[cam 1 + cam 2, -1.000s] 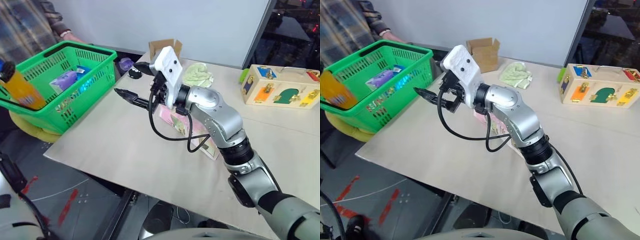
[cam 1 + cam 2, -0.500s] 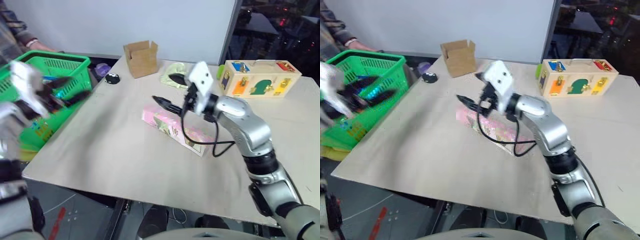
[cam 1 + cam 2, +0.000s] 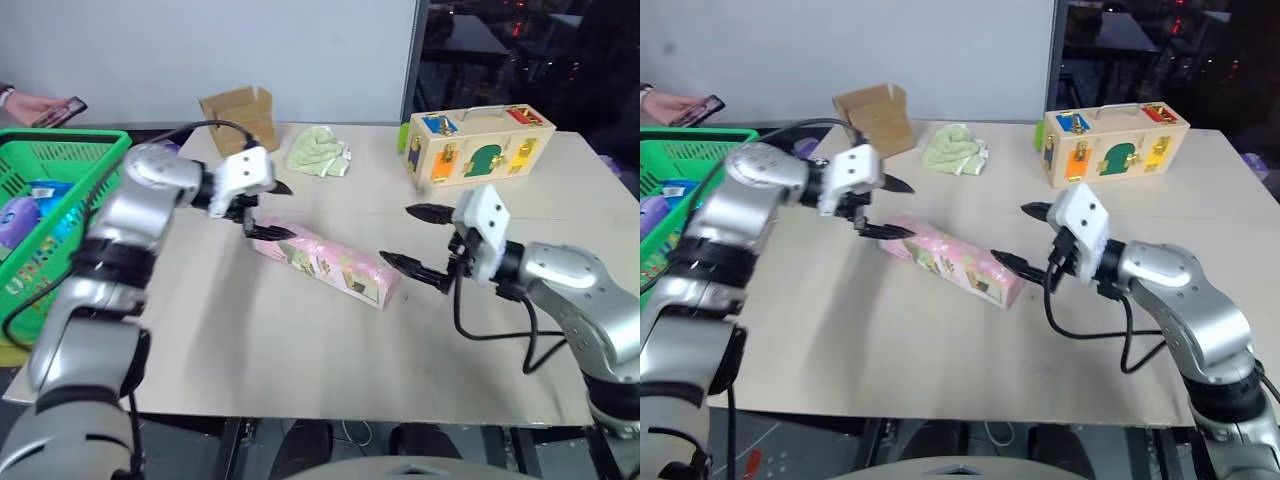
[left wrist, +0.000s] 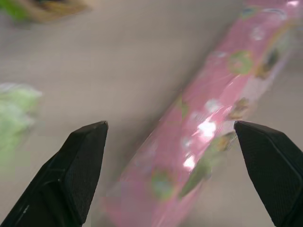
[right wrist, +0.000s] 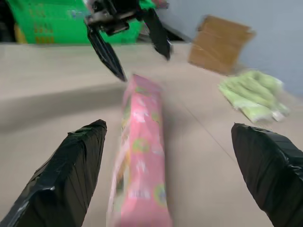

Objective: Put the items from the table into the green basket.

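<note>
The pink pack (image 3: 325, 264) lay flat on the table (image 3: 250, 340), so the left gripper (image 3: 268, 210) and right gripper (image 3: 420, 242) flanked its ends, both wide open and empty, probably for a two-handed lift.

Pack (image 3: 325, 263) on table (image 3: 270, 340), between hands

silver arms, white wrist blocks, looping black cables, tapered black fingers (image 3: 410, 266)

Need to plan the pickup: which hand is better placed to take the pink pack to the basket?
Probably left. The left hand, open, is at the pink pack's end nearer the green basket. The right hand, also open, is at the far end.
</note>
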{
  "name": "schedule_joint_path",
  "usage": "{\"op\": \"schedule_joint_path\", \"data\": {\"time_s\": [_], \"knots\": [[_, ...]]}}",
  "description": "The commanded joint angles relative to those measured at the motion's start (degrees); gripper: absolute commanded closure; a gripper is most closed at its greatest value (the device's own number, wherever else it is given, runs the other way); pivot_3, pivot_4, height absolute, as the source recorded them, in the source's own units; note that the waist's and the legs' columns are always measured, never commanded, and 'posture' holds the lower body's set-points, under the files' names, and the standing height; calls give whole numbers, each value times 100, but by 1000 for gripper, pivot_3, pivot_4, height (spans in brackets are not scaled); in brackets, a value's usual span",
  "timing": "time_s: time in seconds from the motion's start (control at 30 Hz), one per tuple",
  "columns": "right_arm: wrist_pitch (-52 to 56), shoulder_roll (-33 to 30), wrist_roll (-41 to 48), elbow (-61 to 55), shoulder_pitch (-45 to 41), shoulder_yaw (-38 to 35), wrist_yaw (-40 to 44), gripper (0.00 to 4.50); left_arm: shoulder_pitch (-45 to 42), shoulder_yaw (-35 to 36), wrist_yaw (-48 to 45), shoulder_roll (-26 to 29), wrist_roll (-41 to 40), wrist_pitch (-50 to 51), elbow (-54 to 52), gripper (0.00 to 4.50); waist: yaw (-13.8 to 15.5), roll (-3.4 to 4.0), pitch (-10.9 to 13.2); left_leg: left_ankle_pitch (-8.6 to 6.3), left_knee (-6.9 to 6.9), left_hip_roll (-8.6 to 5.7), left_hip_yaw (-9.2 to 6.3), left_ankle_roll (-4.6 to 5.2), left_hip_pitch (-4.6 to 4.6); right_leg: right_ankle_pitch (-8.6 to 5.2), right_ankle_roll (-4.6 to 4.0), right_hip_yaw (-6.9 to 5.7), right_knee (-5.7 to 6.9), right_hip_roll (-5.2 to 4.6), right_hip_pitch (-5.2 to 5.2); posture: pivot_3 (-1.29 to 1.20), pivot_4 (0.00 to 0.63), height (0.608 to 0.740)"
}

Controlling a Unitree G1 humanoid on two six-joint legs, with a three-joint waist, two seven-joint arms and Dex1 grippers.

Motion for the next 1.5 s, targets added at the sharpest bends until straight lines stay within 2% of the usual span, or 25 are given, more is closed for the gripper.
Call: {"op": "schedule_joint_path", "data": {"time_s": [0.03, 0.17, 0.37, 0.5, 0.67, 0.8, 0.93, 1.03, 1.27, 1.37, 1.5], "knots": [[259, -55, 209, -645, 157, -292, -336, 0, -504, -805, -480, -86, 239, -350, 546, 28, -242, 5, 2, -2, 0, 0, 6, 4, 1, -3, 4, 8, 0, -1, -1, -194, 0, 740], [503, -60, 444, -1025, 444, -452, -576, 0, -920, -1020, -421, -701, 885, -988, 1536, 28, -749, 12, 16, -9, -2, 4, 20, 16, 10, -10, 16, 31, 7, 1, -4, -274, 20, 740], [696, -96, 710, -1496, 972, -653, -885, 0, -1234, -1351, -474, -1411, 1320, -1380, 2653, 28, -1206, 4, 61, -18, -2, -1, 25, 30, 4, -21, 36, 40, 4, -6, -6, -346, 43, 740], [692, -76, 795, -1672, 1230, -701, -1072, 0, -1286, -1730, -480, -1388, 1247, -1575, 2889, 28, -1532, 6, 68, -31, -2, -4, 40, 50, 9, -29, 50, 65, 5, -8, -5, -377, 53, 740], [540, -158, 729, -1615, 1337, -614, -1110, 0, -1550, -1487, -480, -1297, 877, -1429, 3109, 28, -1783, 0, 107, -34, -2, -6, 49, 54, 11, -33, 57, 86, 5, -7, -4, -386, 60, 740], [336, -227, 598, -1418, 1313, -468, -1022, 0, -1607, -1413, -480, -871, 400, -1048, 2827, 28, -1913, -13, 152, -34, -2, -9, 48, 54, 10, -34, 59, 92, 6, -7, -5, -354, 56, 740], [200, -272, 615, -1273, 1209, -378, -873, 0, -1294, -1828, -480, -181, -171, -413, 1830, 28, -1964, -8, 189, -35, -5, -4, 48, 56, 9, -34, 59, 97, 12, -2, -11, -322, 50, 740], [125, -326, 638, -1121, 1054, -304, -753, 0, -1043, -1851, -480, 191, -223, 69, 1172, 28, -1876, -3, 192, -37, -8, -4, 47, 59, 11, -34, 59, 95, 16, -3, -12, -294, 42, 740], [75, -358, 638, -774, 592, -74, -594, 0, -547, -1638, -480, 485, -239, 659, 253, 28, -1562, -4, 193, -37, -2, -10, 46, 59, 6, -34, 60, 92, 17, -7, -12, -239, 28, 740], [104, -362, 653, -720, 466, -20, -586, 0, -344, -1621, -480, 561, -8, 559, 4, 28, -1458, -4, 193, -37, -2, -10, 45, 59, 6, -34, 60, 90, 17, -7, -12, -232, 26, 740], [172, -372, 676, -718, 367, 9, -589, 0, -67, -1820, -480, 737, -283, 685, -386, 28, -1386, -2, 192, -36, -2, -10, 45, 58, 7, -33, 59, 90, 18, -6, -12, -243, 30, 740]]}}
